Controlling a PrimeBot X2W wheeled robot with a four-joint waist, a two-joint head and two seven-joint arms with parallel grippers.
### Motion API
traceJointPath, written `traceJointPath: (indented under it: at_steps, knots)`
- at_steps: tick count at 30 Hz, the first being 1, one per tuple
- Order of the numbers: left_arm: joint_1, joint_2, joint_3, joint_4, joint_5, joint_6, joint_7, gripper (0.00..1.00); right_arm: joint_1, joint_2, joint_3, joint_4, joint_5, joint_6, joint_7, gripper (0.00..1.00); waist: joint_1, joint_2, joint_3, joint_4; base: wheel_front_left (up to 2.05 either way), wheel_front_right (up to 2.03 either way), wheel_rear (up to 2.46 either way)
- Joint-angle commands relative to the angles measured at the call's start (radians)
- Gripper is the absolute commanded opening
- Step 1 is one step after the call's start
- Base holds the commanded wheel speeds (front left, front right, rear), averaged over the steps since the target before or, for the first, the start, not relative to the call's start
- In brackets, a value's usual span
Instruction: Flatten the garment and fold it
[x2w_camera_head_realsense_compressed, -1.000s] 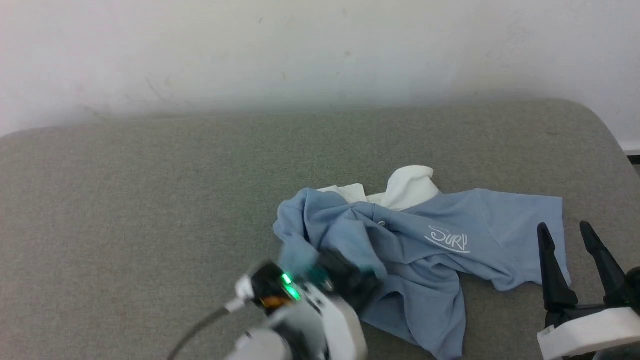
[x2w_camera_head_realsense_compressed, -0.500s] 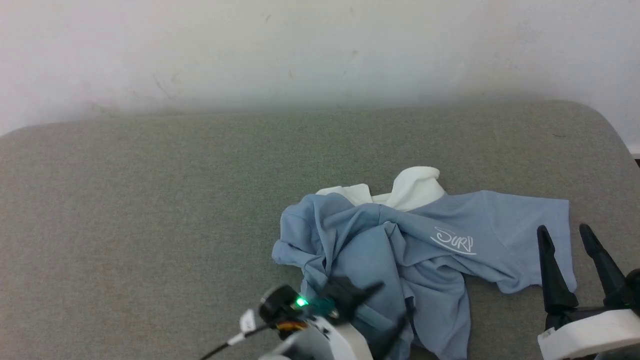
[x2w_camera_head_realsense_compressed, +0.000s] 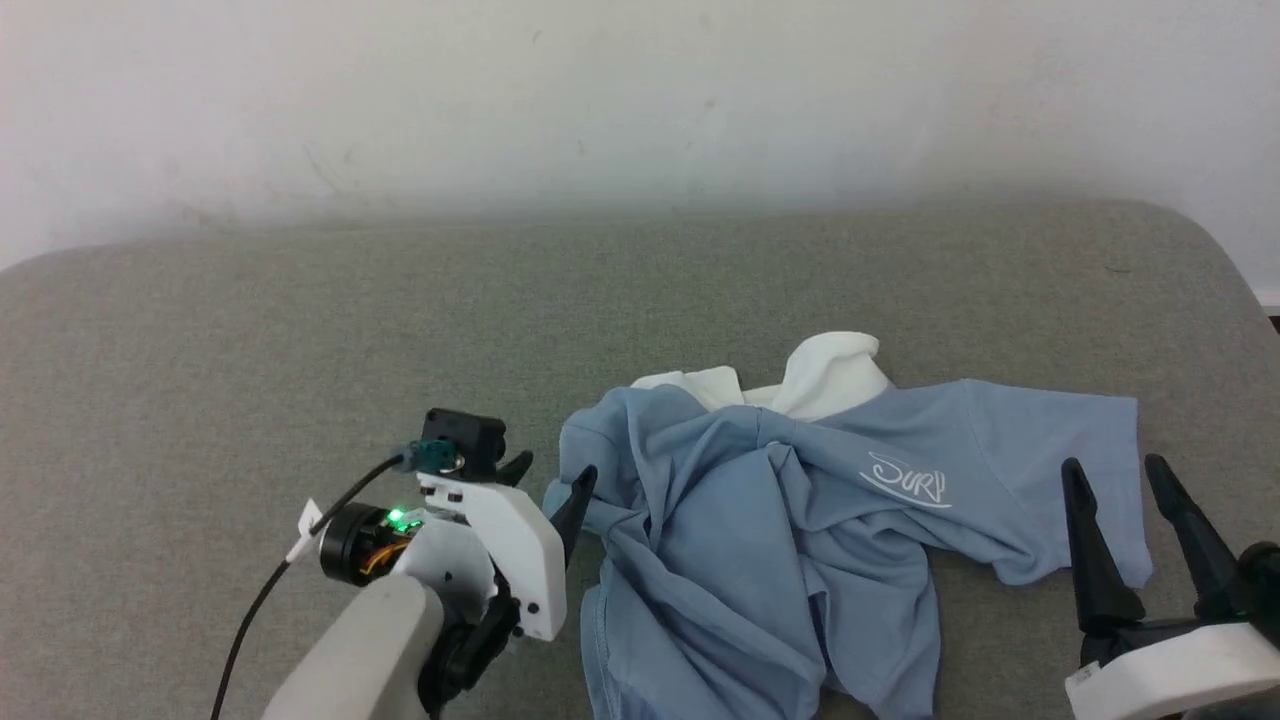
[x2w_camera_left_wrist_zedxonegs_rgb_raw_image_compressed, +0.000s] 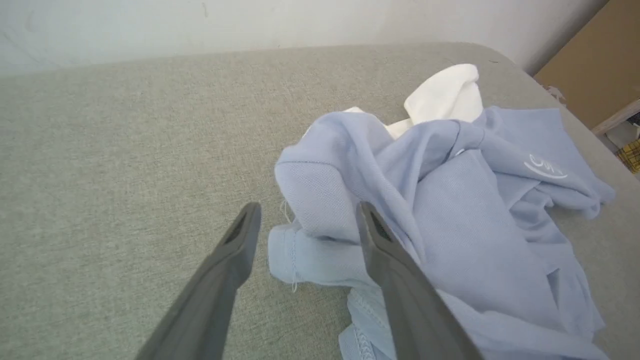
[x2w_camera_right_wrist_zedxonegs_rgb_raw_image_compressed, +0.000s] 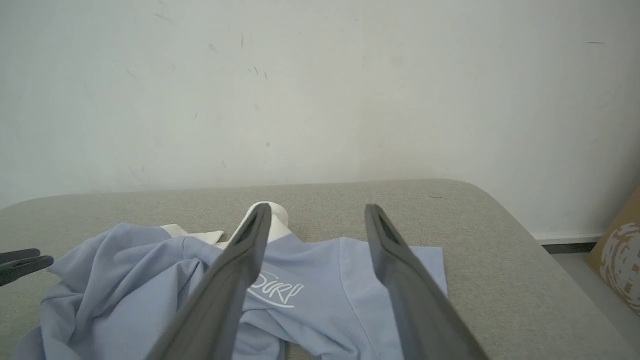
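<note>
Head view first: where does the garment (x2w_camera_head_realsense_compressed: 780, 520) lie against the left gripper (x2w_camera_head_realsense_compressed: 555, 470)?

— Crumpled on the grey cushion (x2w_camera_head_realsense_compressed: 300, 350), right of centre in the lower half of the frame. The gripper sits just beside its left edge with its fingers spread and nothing pinched. One fingertip reaches the bunched blue fold there.

— Touching it?

— From above I cannot tell. In the left wrist view a rolled hem lies in the gap between the two fingers. The finger on the right of that frame crosses in front of the cloth, and the jaws stand wide.

— And the right gripper (x2w_camera_head_realsense_compressed: 1112, 465)?

— Lower right corner, fingers likewise apart and empty, with the tips in front of the flat sleeve at the garment's right end.

— What else is around?

— The white collar (x2w_camera_head_realsense_compressed: 835, 375) stands up at the top of the heap, and the script logo (x2w_camera_head_realsense_compressed: 900, 480) faces up just right of the middle. Loose folds pile over the shirt's front. A pale wall (x2w_camera_head_realsense_compressed: 600, 100) runs across the top. In the right wrist view a cardboard box (x2w_camera_right_wrist_zedxonegs_rgb_raw_image_compressed: 620, 250) shows at the right edge, well apart from the cloth.
</note>
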Motion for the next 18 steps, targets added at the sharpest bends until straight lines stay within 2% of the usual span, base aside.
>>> traceJointPath:
  at_steps: [1, 7, 8, 9, 10, 14, 18]
  knots:
    - [-0.042, -0.013, -0.004, 0.074, -0.018, -0.026, 0.017, 1.0, -0.002, 0.003, 0.006, -0.001, 0.008, -0.001, 0.003, 1.0, 0.0, -0.0001, 0.015, -0.01, 0.0, 0.0, 0.0]
    - [-0.13, -0.058, -0.009, 0.266, -0.061, -0.089, 0.036, 1.0, -0.011, 0.003, 0.004, 0.017, 0.016, -0.001, -0.001, 1.0, 0.0, -0.0001, 0.03, -0.022, 0.0, 0.0, 0.0]
    - [-0.139, -0.07, -0.003, 0.285, -0.079, -0.104, 0.033, 0.88, -0.013, 0.003, 0.003, 0.019, 0.017, -0.001, -0.002, 1.0, 0.0, -0.0001, 0.032, -0.024, 0.0, 0.0, 0.0]
    - [-0.151, -0.074, -0.003, 0.299, -0.08, -0.113, 0.022, 0.36, -0.014, 0.003, 0.002, 0.021, 0.017, -0.001, -0.003, 1.0, 0.0, -0.0001, 0.032, -0.025, 0.0, 0.0, 0.0]
    - [-0.164, -0.076, -0.004, 0.307, -0.075, -0.118, 0.004, 0.0, -0.014, 0.003, 0.0, 0.023, 0.017, -0.001, -0.003, 1.0, 0.0, -0.0001, 0.032, -0.027, 0.0, 0.0, 0.0]
    - [-0.202, -0.08, -0.011, 0.298, -0.035, -0.114, -0.07, 0.0, -0.013, 0.003, -0.013, 0.025, 0.018, -0.001, -0.005, 1.0, 0.0, -0.0001, 0.03, -0.027, 0.0, 0.0, 0.0]
    - [-0.245, -0.1, -0.067, 0.236, 0.045, -0.111, -0.141, 0.0, -0.015, 0.003, -0.034, 0.022, 0.012, -0.001, -0.004, 1.0, 0.0, -0.0001, 0.028, -0.022, 0.0, 0.0, 0.0]
